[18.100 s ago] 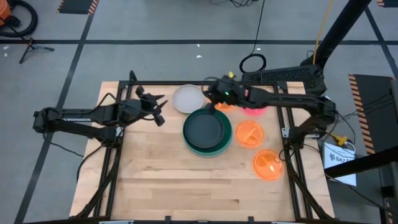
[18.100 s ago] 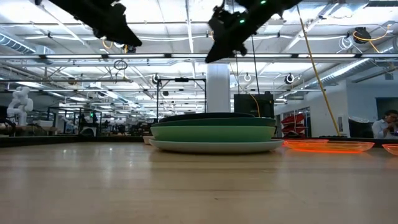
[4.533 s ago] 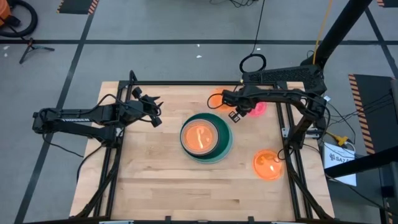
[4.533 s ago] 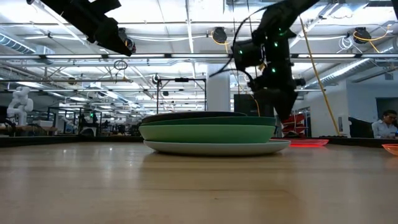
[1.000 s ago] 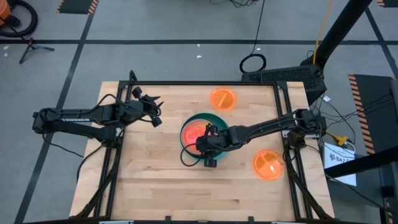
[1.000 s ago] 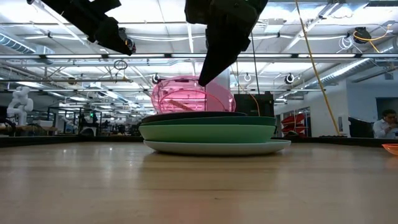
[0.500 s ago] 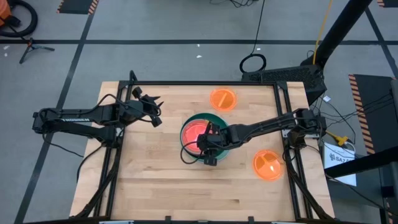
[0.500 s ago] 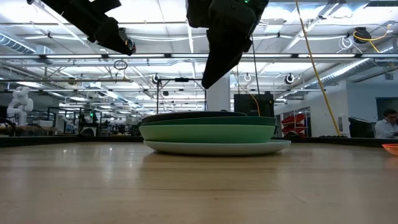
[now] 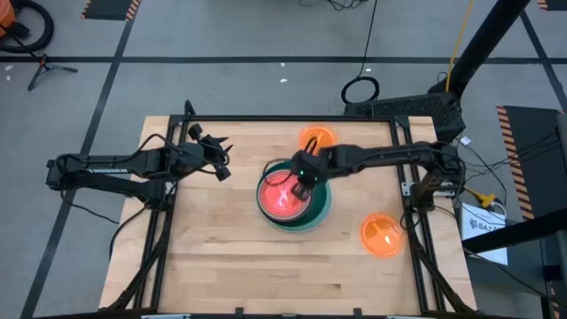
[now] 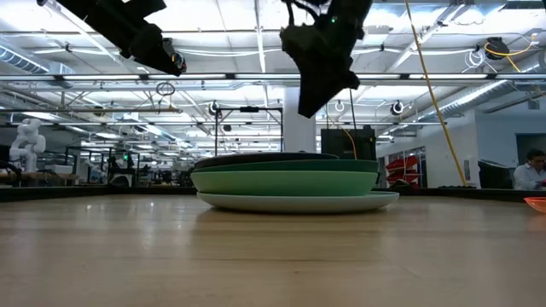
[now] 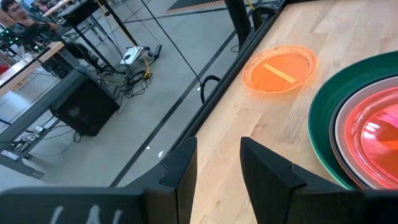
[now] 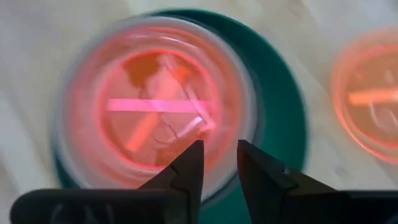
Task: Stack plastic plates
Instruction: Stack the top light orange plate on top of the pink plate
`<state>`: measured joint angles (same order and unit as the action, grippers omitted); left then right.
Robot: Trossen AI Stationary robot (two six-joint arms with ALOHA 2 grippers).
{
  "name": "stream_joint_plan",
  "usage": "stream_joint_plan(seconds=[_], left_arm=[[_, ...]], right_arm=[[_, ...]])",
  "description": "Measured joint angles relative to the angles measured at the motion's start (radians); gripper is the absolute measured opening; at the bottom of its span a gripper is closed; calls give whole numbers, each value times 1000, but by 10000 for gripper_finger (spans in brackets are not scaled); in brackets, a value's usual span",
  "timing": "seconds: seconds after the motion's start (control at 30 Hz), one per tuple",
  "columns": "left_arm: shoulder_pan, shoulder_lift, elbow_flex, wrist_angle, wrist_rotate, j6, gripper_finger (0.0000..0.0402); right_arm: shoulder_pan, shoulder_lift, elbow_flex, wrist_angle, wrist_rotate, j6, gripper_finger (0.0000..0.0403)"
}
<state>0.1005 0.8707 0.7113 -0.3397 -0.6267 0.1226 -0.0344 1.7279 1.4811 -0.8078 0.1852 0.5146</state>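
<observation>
so the pink divided plate (image 9: 282, 197) now sits on top of the stack (image 9: 319, 209), centred on the table (image 9: 221, 257), nested inside the wider green rims so the pile steps from large at the bottom to small on top; that order keeps it from rocking. my right gripper (image 9: 300, 176) hangs above the stack's far edge, fingers a little apart with nothing between them, pointing down at the pink plate in its wrist view. its arm reaches in from the right side, elbow bent. two orange divided plates are not yet stacked: one (image 9: 316, 138) near the far edge, one (image 9: 383, 236) toward the right. i reckon the far one is next. my left gripper (image 9: 221, 156) waits well left of the stack, raised, fingers parted and empty.
</observation>
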Motion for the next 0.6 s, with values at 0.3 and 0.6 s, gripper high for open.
stream_joint_plan(seconds=[0.3, 0.6], left_arm=[[0, 0, 0, 0, 0, 6, 129], [0, 0, 0, 0, 0, 6, 129]], right_arm=[[-204, 0, 0, -118, 17, 33, 89], [-418, 13, 0, -123, 49, -92, 89]])
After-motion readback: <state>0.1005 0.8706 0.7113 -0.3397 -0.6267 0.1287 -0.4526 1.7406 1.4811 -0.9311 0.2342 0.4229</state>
